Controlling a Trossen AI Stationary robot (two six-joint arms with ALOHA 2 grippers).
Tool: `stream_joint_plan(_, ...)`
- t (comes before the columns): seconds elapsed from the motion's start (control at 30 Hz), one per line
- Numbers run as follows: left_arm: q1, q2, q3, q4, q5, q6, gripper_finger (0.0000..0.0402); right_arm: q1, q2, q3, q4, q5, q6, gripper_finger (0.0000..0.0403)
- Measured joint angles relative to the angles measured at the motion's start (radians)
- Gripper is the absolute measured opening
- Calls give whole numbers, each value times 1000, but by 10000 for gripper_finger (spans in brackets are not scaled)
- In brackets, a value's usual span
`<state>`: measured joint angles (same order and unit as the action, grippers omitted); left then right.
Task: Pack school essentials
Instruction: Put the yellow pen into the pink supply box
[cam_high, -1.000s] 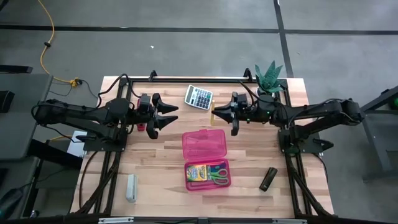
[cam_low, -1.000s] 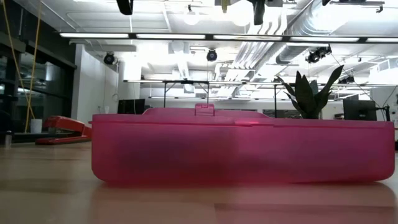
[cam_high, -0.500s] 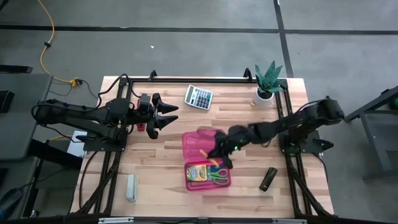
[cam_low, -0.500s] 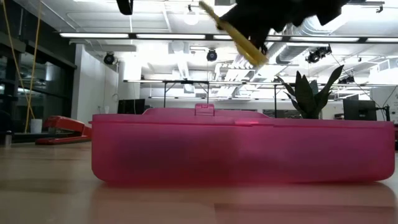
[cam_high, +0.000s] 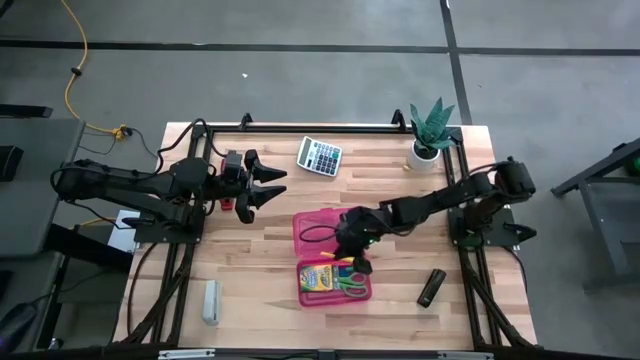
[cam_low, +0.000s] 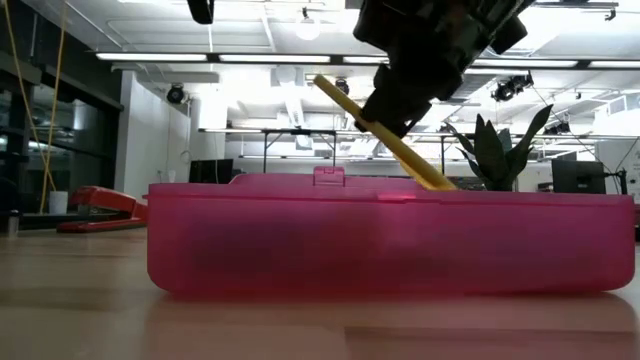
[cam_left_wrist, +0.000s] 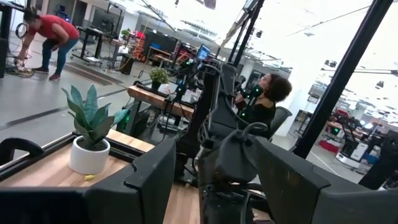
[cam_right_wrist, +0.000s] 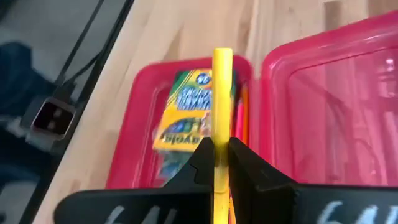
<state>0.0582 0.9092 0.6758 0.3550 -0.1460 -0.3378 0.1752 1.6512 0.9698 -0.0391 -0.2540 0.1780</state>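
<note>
Right end effector (cam_high: 352, 243) now over pink case (cam_high: 325, 228); wooden table (cam_high: 270, 270).

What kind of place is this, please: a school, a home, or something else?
Probably a robotics lab or workshop, not a school. The wooden table stands on a bare concrete floor, the ceiling shows open pipes and strip lights, and more workbenches with equipment and people stand behind.

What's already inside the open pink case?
In the pink case: a crayon box and green-handled scissors. The right gripper, holding a yellow pencil, covers part of the tray.
</note>
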Motion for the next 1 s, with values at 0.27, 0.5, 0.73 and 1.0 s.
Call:
stream_joint_plan(0.27, 0, 0, 0, 0, 0, -2, 207, -11, 0, -1, -51, -56, -71, 0)
stream_joint_plan(0.5, 0, 0, 0, 0, 0, -3, 207, -9, 51, -2, -98, -33, -74, 0)
stream_joint_plan(0.73, 0, 0, 0, 1, 0, -3, 207, -9, 70, -3, -98, -8, -74, 2)
stream_joint_plan(1.0, 0, 0, 0, 1, 0, -2, 207, -9, 70, -3, -100, -7, -67, 56)
